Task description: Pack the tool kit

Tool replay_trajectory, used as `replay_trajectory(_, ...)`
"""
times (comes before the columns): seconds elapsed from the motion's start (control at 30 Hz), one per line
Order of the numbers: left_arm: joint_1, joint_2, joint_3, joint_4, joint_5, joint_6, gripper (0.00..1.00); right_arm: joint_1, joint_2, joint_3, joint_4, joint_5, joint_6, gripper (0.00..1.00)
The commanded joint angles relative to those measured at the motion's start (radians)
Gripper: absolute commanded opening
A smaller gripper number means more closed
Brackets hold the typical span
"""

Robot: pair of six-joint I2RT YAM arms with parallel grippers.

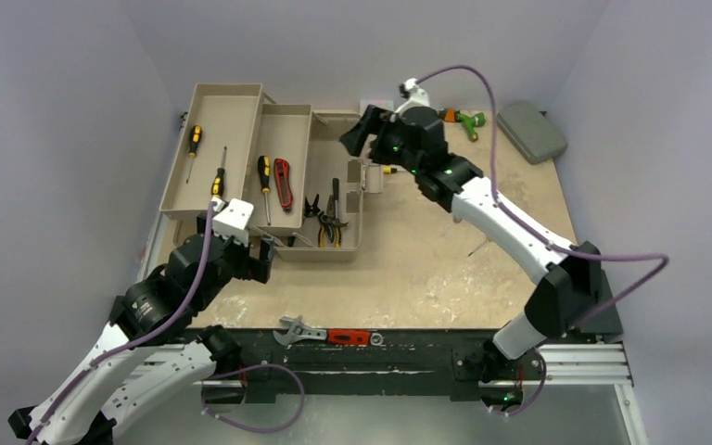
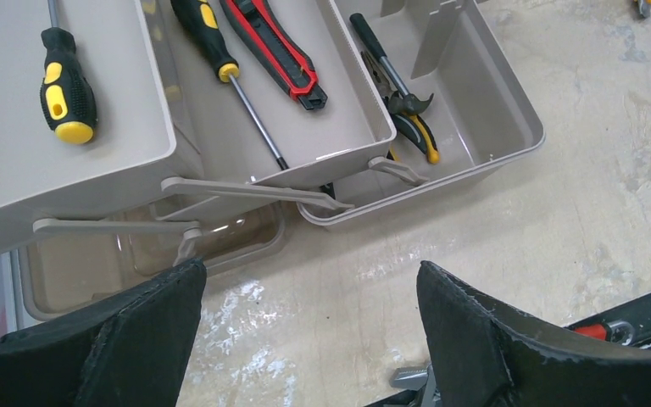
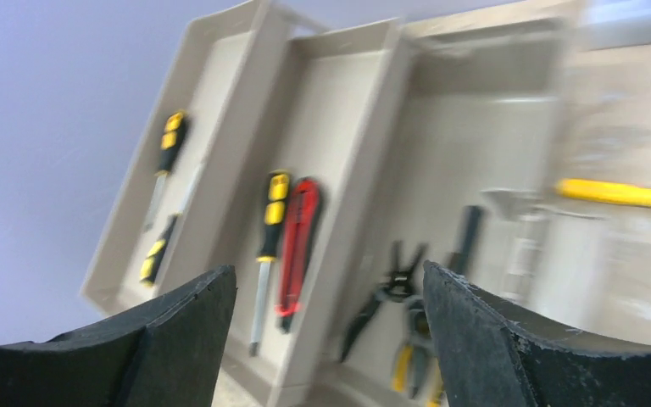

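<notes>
**Item 1.** My left gripper (image 2: 309, 266): black fingers spread wide with nothing between them. It hovers off the near-left corner of the long beige-tan plastic toolbox (image 1: 334, 254), just short of the trays' near ends and their linkage arms.

**Item 2.** My right gripper (image 3: 326, 270): fingers well apart and empty, raised over the toolbox's far-right corner. Its wrist view is blurred.

**Item 3.** The toolbox lies open, with two fold-out trays stepped out to the left of its deep base.
- Outer tray (image 1: 232, 120): far screwdriver (image 1: 192, 141) and near screwdriver (image 1: 218, 181), both yellow-and-black.
- Middle tray (image 1: 287, 130): a third yellow-and-black screwdriver (image 1: 264, 176) beside a red-and-black utility knife (image 1: 283, 184).
- Base, near end: pliers (image 1: 320, 222) and a dark-handled hammer (image 1: 335, 197).

**Item 4.** Outside the toolbox:
- A yellow-handled driver (image 1: 389, 171) lies just beyond its right wall.
- A red-handled adjustable wrench (image 1: 326, 335) lies on the black rail, nearward of its near wall.
- A green-and-orange tool (image 1: 464, 120) and a flat grey-green case (image 1: 531, 131) sit well to its right, at the far edge.

**Item 5.** Room: the scuffed tabletop (image 1: 426, 269) runs mostly bare to the right of the toolbox and nearward of its near wall. On the toolbox's left, the outer tray's edge stands close to the grey side wall.
</notes>
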Motion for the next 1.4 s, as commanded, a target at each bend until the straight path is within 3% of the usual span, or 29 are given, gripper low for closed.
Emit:
replay_trajectory(0.0, 0.005, -0.008, 0.019, 0.019, 0.006, 0.001, 0.91, -0.092, -0.126, -0.126, -0.111, 0.128, -0.1, 0.83)
replay_trajectory(0.13, 0.005, 0.011, 0.017, 0.03, 0.071, 0.024, 0.9, -0.139, -0.208, -0.214, -0.175, 0.256, -0.156, 0.91)
replay_trajectory(0.33, 0.005, 0.032, 0.017, 0.032, 0.139, 0.032, 0.9, -0.266, -0.234, -0.319, -0.206, 0.23, -0.151, 0.99)
replay_trajectory(0.5, 0.004, 0.039, 0.017, 0.035, 0.18, 0.039, 0.9, -0.34, -0.143, -0.302, -0.298, 0.33, -0.168, 0.99)
replay_trajectory(0.73, 0.005, 0.035, 0.013, 0.041, 0.205, 0.048, 0.9, -0.458, 0.024, -0.253, -0.312, 0.311, -0.172, 0.96)
replay_trajectory(1.1, 0.005, 0.043, 0.012, 0.042, 0.192, 0.052, 0.9, -0.536, 0.298, -0.115, -0.336, 0.299, -0.193, 0.88)
replay_trajectory(1.23, 0.005, 0.054, 0.015, 0.042, 0.199, 0.053, 0.88, -0.562, 0.338, -0.116, -0.322, 0.277, -0.185, 0.8)
replay_trajectory(1.33, 0.005, 0.061, 0.016, 0.041, 0.196, 0.053, 0.88, -0.602, 0.349, -0.144, -0.292, 0.191, -0.17, 0.62)
replay_trajectory(1.37, 0.005, 0.061, 0.017, 0.042, 0.194, 0.053, 0.88, -0.611, 0.349, -0.156, -0.283, 0.165, -0.168, 0.51)
